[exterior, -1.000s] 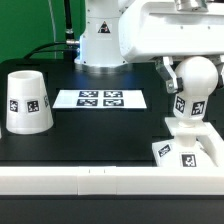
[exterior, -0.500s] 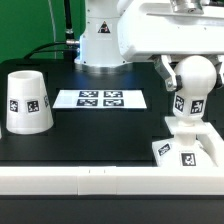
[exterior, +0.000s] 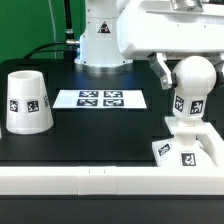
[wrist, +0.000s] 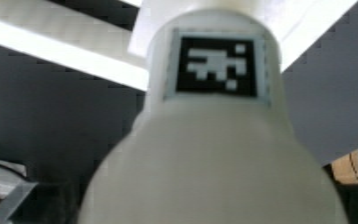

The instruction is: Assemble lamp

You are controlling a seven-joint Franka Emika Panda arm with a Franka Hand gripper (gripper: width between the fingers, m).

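Note:
The lamp's round bulb [exterior: 196, 78] stands upright on its tagged stem [exterior: 186, 103], set in the flat square base [exterior: 186, 150] at the exterior view's right. My gripper [exterior: 188, 68] is around the bulb's upper part. One dark finger [exterior: 160, 64] shows just off the bulb's left side with a small gap; the other is hidden behind it. In the wrist view the bulb and stem [wrist: 208, 150] fill the picture between the jaws, and the gripper [wrist: 190, 205] looks open. The tapered shade [exterior: 26, 101] stands alone at the exterior view's left.
The marker board [exterior: 100, 99] lies flat in the middle of the black table, in front of the robot's white pedestal [exterior: 100, 40]. A white rail [exterior: 80, 181] runs along the table's near edge, just below the base.
The visible finger has moved away from the bulb's left side, widening the gap. Bulb, base and shade have stayed in place.

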